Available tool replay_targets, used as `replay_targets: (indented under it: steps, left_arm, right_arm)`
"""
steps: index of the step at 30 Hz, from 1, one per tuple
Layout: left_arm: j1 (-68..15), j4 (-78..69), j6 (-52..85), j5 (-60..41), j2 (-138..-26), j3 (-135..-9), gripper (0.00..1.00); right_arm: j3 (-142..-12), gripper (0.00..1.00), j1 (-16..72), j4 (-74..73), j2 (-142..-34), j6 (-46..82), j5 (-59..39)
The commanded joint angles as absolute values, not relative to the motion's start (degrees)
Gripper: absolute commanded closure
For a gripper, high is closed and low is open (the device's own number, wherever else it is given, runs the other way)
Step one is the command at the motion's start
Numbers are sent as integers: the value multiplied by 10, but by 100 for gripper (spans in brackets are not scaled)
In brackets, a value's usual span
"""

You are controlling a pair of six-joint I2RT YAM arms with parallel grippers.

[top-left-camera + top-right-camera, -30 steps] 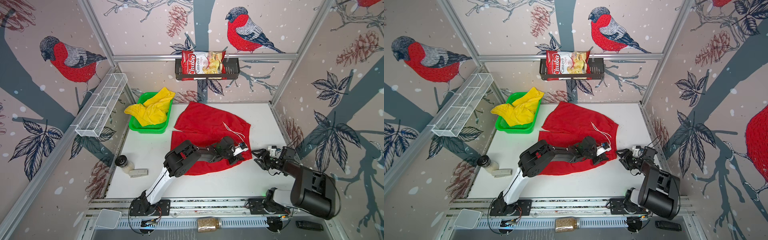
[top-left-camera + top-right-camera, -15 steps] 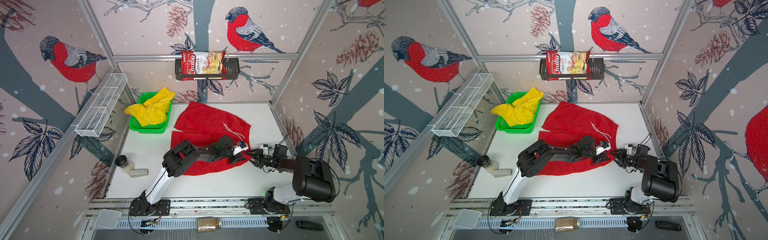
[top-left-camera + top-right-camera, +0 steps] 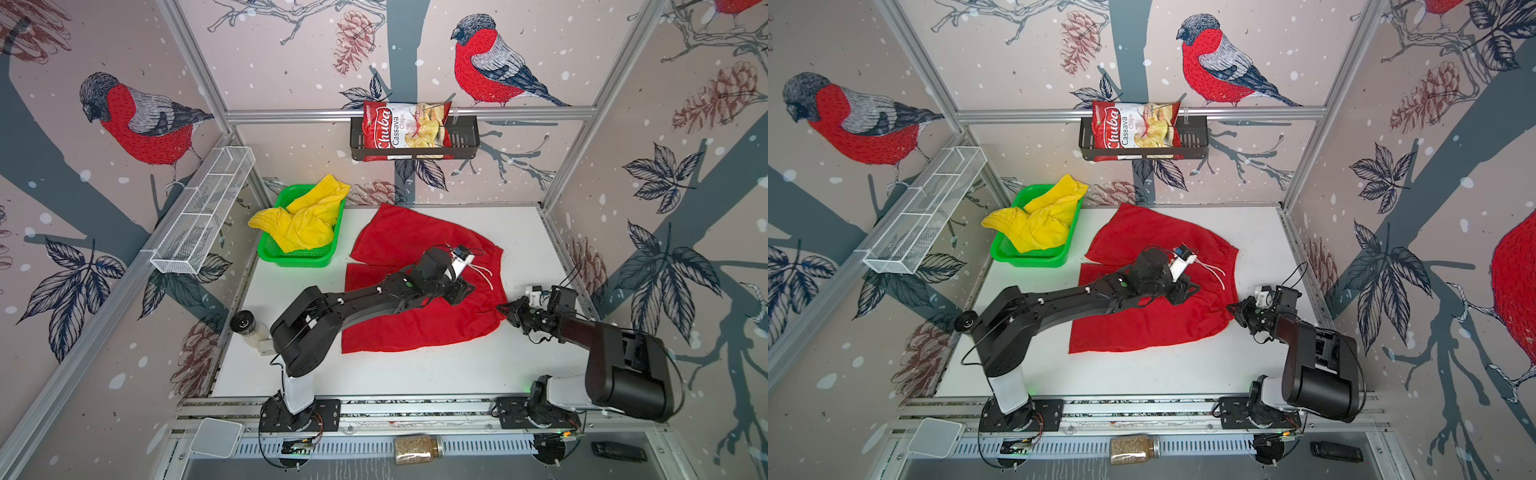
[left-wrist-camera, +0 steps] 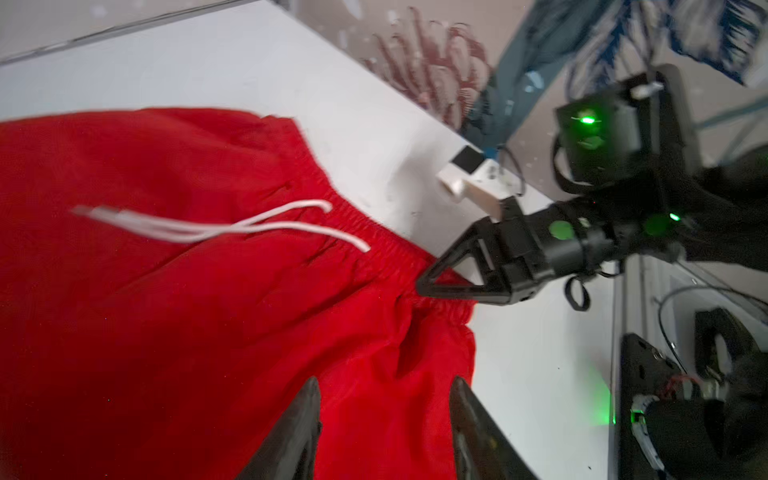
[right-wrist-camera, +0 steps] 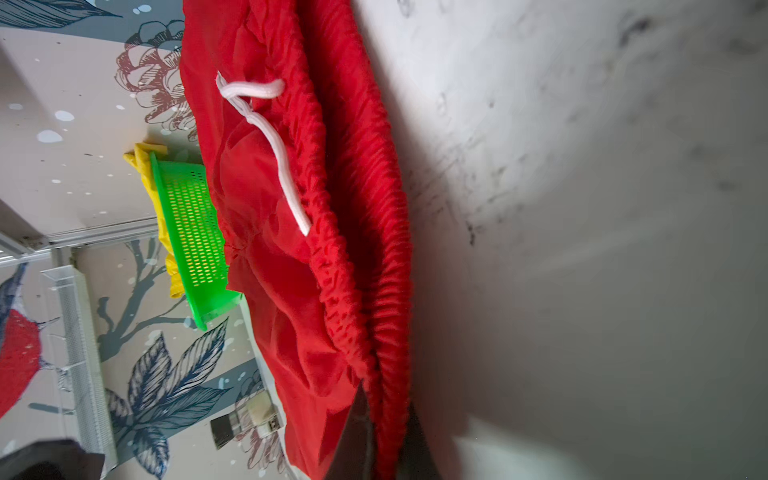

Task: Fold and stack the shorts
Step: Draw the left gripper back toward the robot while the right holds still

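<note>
**A:** Start at your left. What's where?

**B:** Well out past the outer side of my left gripper [image 3: 459, 291], toward the back wall, the yellow shorts [image 3: 303, 220] lie bunched in the green basket [image 3: 291, 259]. Part of them hangs over the rim. Neither of my grippers is near them.

**A:** And that gripper itself?

**B:** It is over the red shorts [image 3: 415, 328], which are spread on the table [image 3: 415, 374]. It hovers well above the cloth. In my left wrist view its jaws stand spread with flat red cloth showing in the gap, so it is pinching nothing. The white drawstring [image 4: 249, 226] lies loose on the cloth ahead of it.

**A:** Then the right side?

**B:** My right gripper [image 3: 505, 309] sits at the edge of the red shorts, near the left one and facing it. Its jaws are pressed together on the gathered waistband [image 5: 365, 291]. The right wrist view shows that elastic edge running in between the fingers.

**A:** So how far along are you?

**B:** Early, I'd judge. The red pair looks laid out but not tidily folded. The yellow pair is untouched and nothing is stacked. What's left is to fold the red pair, fetch the yellow pair from the basket, fold it, and set one on the other.
</note>
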State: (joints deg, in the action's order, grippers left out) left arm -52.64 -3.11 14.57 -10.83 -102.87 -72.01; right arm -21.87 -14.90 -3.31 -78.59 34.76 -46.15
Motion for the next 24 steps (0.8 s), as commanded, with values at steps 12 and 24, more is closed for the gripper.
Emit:
replay_targets:
  steps: [12, 24]
  left_arm:
    - [-447, 268, 595, 29, -741, -446, 47]
    - [-380, 386, 856, 57, -567, -318, 52]
  right_arm:
    - [-190, 91, -121, 2, -720, 356, -391]
    - [-191, 90, -113, 11, -703, 360, -382]
